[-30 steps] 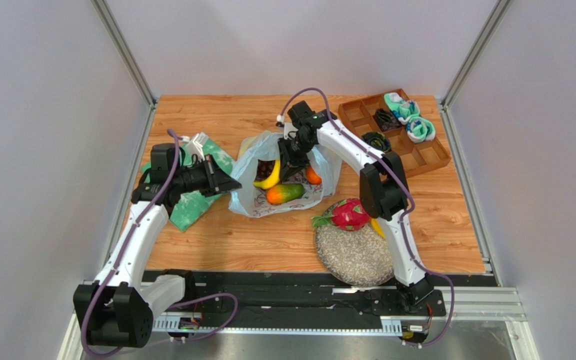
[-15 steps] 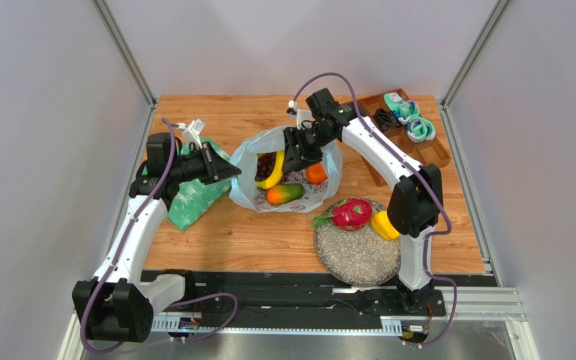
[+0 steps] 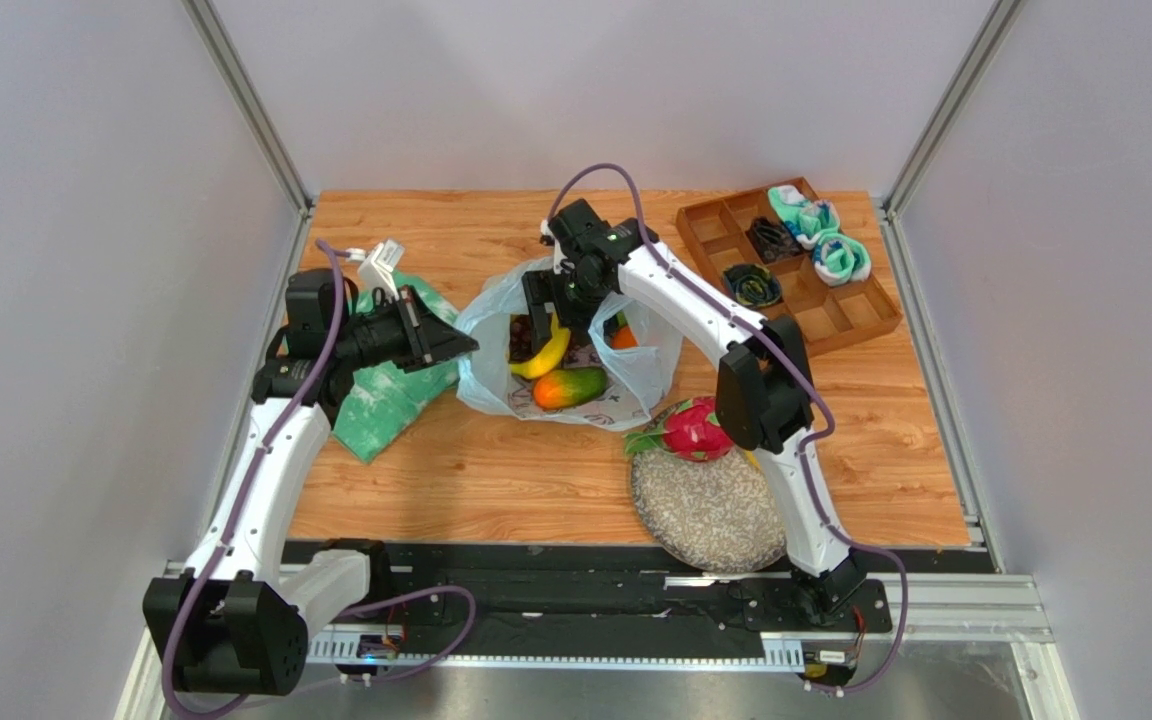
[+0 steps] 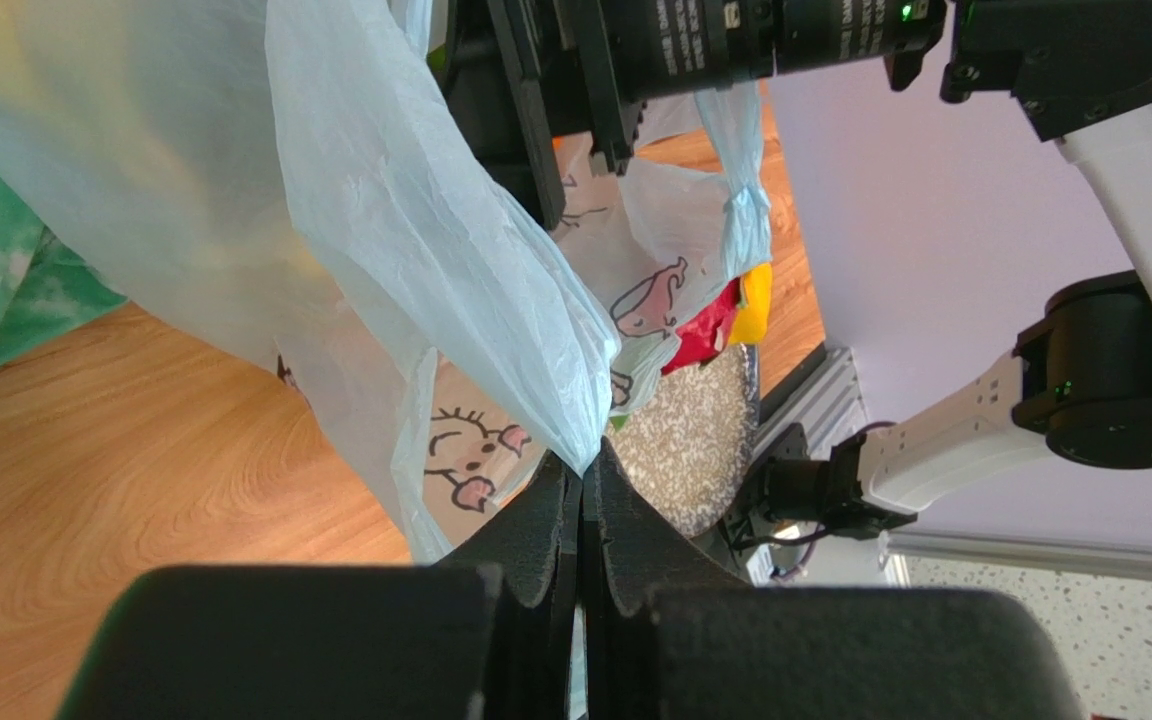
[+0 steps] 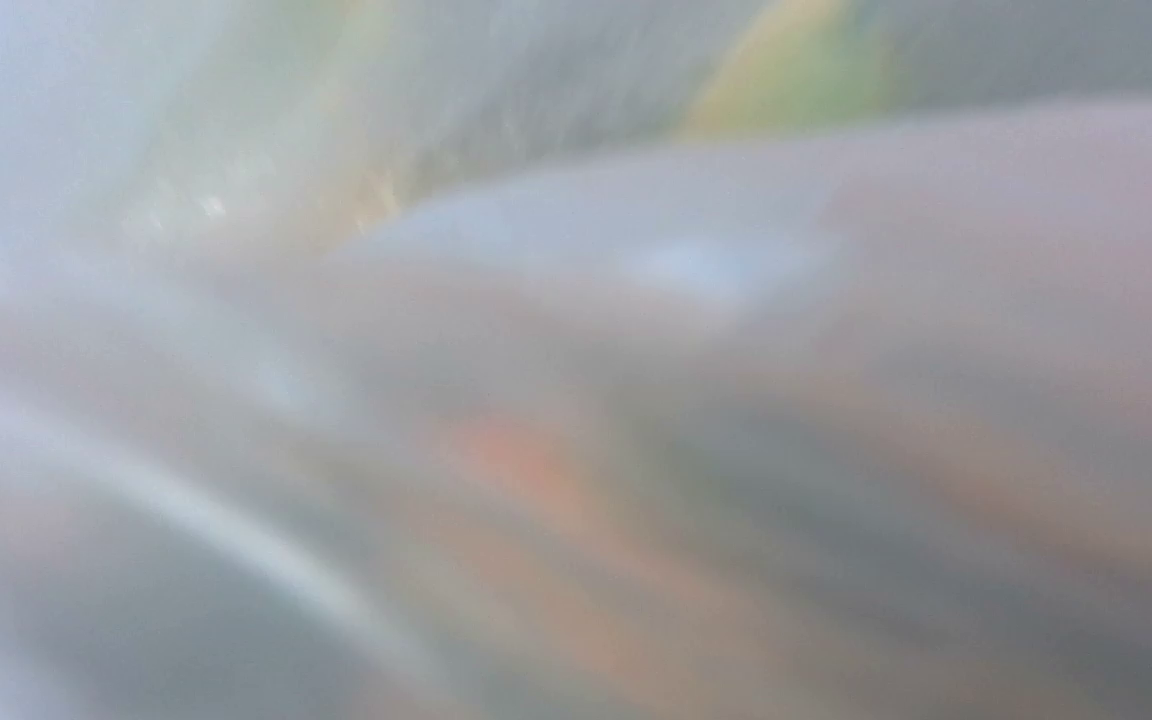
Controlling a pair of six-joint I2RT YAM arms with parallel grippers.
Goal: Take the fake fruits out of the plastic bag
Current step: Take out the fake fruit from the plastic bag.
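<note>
Jaws on your left gripper (image 4: 585, 503) pinch the plastic bag (image 4: 432, 270) rim, probably holding it open; on the right gripper (image 3: 543, 318), inside it, unreadable.

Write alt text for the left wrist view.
The left gripper is shut on a fold of the pale-blue plastic bag above the wooden table. Beyond it the right arm hangs over the bag, and a dragon fruit lies on a speckled mat.

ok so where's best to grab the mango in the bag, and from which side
Take the mango across its narrow middle, coming down from above through the open mouth of the plastic bag. It lies flat, long axis roughly left to right, top exposed. The banana sits close behind, so a narrow opening is probably safest.
</note>
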